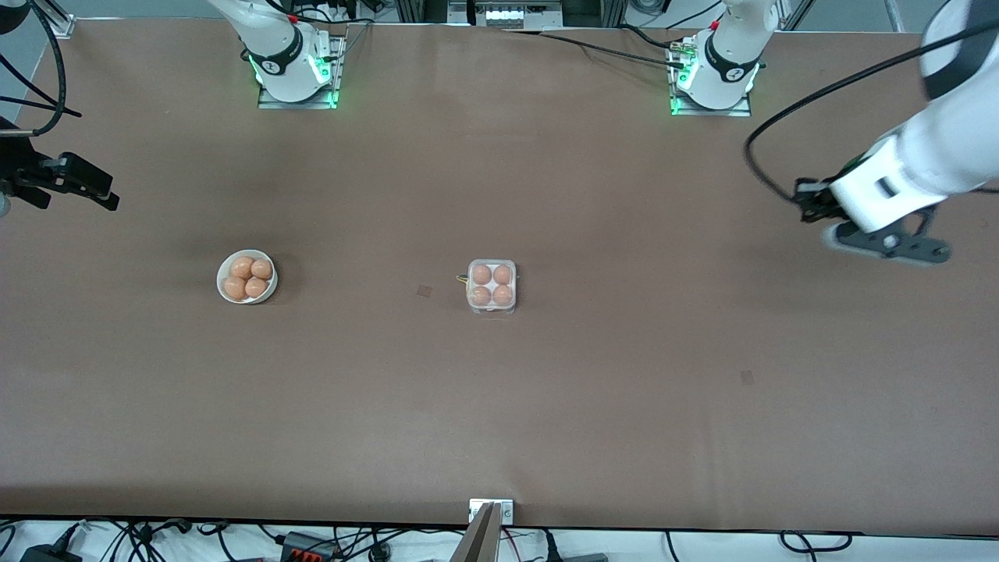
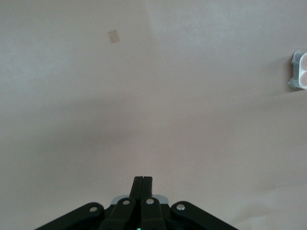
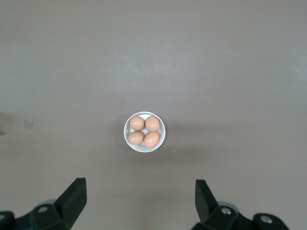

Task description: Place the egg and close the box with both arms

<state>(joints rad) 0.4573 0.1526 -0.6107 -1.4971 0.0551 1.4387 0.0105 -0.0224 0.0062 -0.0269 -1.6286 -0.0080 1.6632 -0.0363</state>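
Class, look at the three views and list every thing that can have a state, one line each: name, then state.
box: lid closed, four eggs inside.
bowl: upright, holding four eggs.
left gripper: shut, empty, over bare table at the left arm's end.
right gripper: open, empty, high over the bowl.

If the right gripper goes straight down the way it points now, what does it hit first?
Probably the bowl of eggs: it sits centred ahead of the open right gripper, though depth is hard to judge.
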